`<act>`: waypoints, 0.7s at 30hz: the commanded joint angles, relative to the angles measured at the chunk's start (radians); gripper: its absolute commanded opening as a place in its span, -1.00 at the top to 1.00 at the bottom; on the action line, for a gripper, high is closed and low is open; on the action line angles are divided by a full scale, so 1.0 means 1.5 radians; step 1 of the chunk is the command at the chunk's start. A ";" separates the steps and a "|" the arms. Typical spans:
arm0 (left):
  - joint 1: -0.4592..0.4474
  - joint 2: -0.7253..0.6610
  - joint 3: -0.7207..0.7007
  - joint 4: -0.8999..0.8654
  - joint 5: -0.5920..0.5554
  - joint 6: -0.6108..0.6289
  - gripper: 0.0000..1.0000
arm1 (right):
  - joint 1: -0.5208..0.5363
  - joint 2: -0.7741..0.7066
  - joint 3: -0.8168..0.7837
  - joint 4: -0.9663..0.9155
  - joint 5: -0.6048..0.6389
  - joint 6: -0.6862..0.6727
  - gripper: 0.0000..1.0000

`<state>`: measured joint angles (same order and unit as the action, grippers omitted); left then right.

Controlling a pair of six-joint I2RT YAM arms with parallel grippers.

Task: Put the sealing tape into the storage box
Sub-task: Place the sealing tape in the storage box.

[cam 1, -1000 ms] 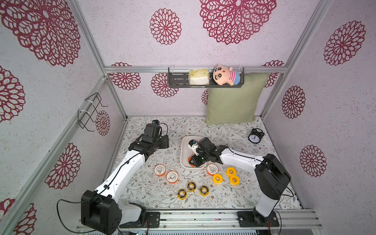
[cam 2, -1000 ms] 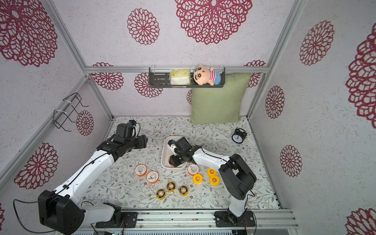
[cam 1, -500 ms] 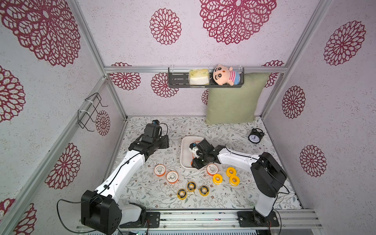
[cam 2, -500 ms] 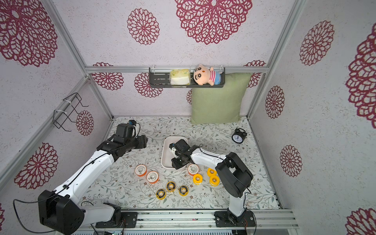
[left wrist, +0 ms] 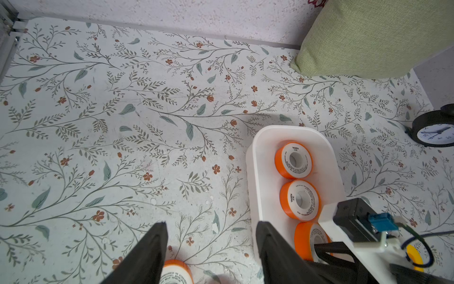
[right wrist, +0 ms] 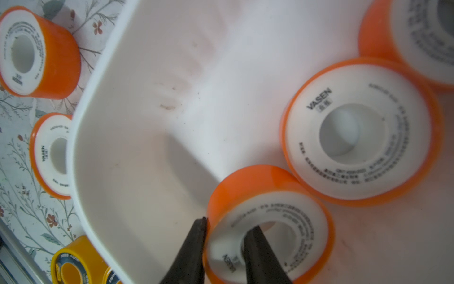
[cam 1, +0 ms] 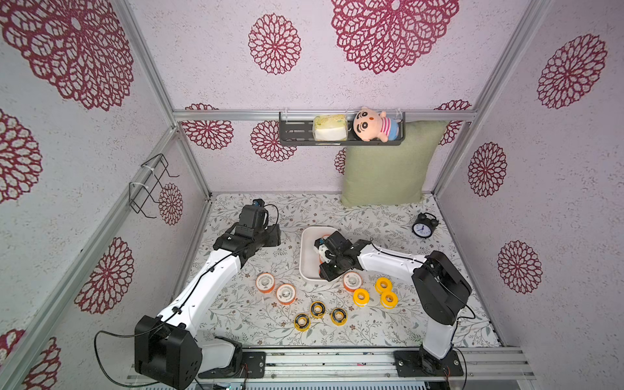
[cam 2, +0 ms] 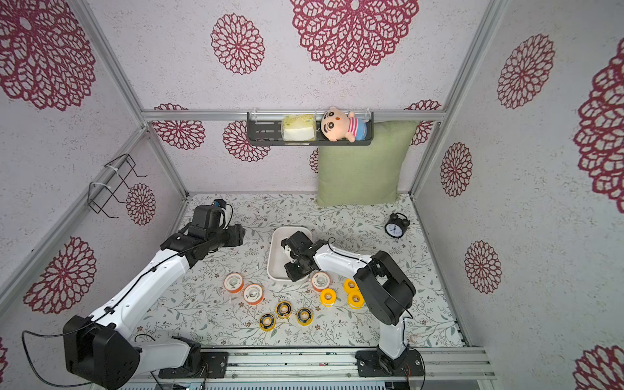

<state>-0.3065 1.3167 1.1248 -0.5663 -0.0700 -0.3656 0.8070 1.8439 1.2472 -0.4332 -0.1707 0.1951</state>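
right gripper [right wrist: 228, 224]: clamped on orange roll [right wrist: 265, 186], one finger in its hole, inside storage box [right wrist: 137, 159]
left gripper [left wrist: 211, 224]: fingers apart, empty

Bright rolls, white storage box [cam 1: 306, 255]
The orange sealing tape [cam 1: 265, 282] has white printed faces; others are plain yellow rolls [cam 1: 361, 297] and black-faced yellow rolls [cam 1: 317, 309]. Grey-green leaves and rust blossoms pattern the tabletop [cam 1: 388, 326]; crimson medallions, the pale walls [cam 1: 314, 91].

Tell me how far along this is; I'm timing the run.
Done: two orange rolls lie in the storage box. In hand: the right gripper pinches a third orange roll inside it. Remaining: nine rolls on the table, three orange, three yellow, three black-faced. The left gripper is open.
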 commanded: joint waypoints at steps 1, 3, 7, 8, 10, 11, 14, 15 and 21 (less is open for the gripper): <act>0.003 -0.004 -0.002 -0.004 -0.010 0.011 -0.30 | 0.004 0.001 0.020 -0.023 0.026 -0.012 0.37; 0.003 -0.004 -0.002 -0.005 -0.011 0.011 -0.30 | 0.004 0.002 0.020 -0.025 0.029 -0.014 0.34; 0.004 -0.004 -0.002 -0.005 -0.012 0.011 -0.30 | 0.004 0.004 0.022 -0.030 0.036 -0.014 0.26; 0.003 -0.004 -0.002 -0.005 -0.012 0.011 -0.29 | 0.004 0.005 0.022 -0.031 0.038 -0.014 0.23; 0.003 -0.005 -0.002 -0.006 -0.012 0.011 -0.30 | 0.004 0.006 0.023 -0.033 0.041 -0.014 0.20; 0.003 -0.005 -0.002 -0.005 -0.013 0.012 -0.29 | 0.004 0.006 0.024 -0.033 0.042 -0.014 0.19; 0.003 -0.006 -0.002 -0.006 -0.013 0.011 -0.29 | 0.004 0.003 0.027 -0.034 0.042 -0.014 0.17; 0.003 -0.006 -0.003 -0.006 -0.014 0.011 -0.29 | 0.004 0.000 0.030 -0.034 0.043 -0.014 0.16; 0.004 -0.005 -0.002 -0.006 -0.015 0.012 -0.30 | 0.005 -0.019 0.048 -0.025 0.033 -0.014 0.15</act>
<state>-0.3065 1.3167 1.1248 -0.5663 -0.0853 -0.3653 0.8082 1.8465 1.2827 -0.4698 -0.1276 0.1905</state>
